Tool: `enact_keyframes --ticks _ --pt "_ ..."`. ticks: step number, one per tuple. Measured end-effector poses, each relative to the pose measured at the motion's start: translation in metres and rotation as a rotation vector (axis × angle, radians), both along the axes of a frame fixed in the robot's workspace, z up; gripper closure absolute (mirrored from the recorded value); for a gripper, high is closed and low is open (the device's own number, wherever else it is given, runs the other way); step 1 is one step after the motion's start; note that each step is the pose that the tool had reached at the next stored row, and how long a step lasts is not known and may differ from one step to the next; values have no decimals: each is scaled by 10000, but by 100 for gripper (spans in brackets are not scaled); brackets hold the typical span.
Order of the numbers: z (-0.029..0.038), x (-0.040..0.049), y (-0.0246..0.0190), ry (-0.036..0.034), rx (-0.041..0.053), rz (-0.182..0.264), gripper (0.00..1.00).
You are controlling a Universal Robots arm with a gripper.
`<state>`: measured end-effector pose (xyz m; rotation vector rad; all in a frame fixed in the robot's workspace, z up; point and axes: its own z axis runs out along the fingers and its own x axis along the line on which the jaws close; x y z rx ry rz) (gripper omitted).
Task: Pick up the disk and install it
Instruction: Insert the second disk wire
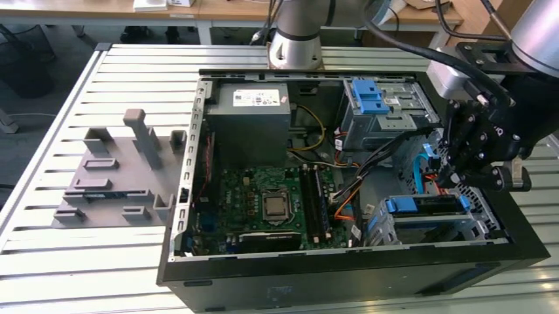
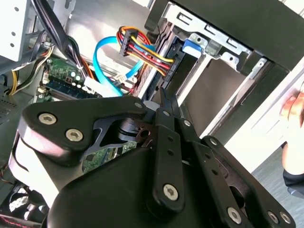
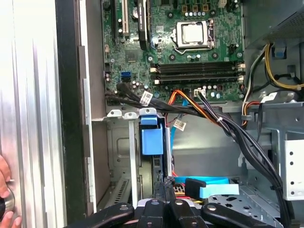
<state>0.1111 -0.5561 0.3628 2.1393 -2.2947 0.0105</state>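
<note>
– What lies farthest from the jaws, on the exterior view's left?

– A matte grey plastic fixture with blocky posts and slots. It stands on the ribbed aluminium counter, well apart from the jaws.

– And nearer?

– The open black steel computer case. Inside it and still left of the jaws is the boxy grey power supply with a white sticker. Next comes the green motherboard, studded with chips around a square shiny socket. Closer again, a bundle of orange, yellow and black wires droops towards the jaws.

– The blue parts?

– Beyond the jaws, on the perforated metal bay, lies a blue plastic latch strip with ridged steps.

– Where is the disk?

– The flat disk with blue plastic rails sits in the sheet-metal drive cage at the case's corner, just under the jaw tips. Its blue end and dark edge show, and its broad face is hidden.

– And the jaws themselves?

– The black linked-metal gripper points down at that cage. In both wrist views the jaws look clenched to a thin point, grasping nothing.
</note>
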Motion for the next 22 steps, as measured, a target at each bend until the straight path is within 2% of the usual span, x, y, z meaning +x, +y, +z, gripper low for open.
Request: enact_keyframes --ticks 4,14,22 --pt "65 -30 0 0 1 0 89" --pt "89 -142 0 -18 2 0 89" --pt "195 -156 10 -19 3 1 89"
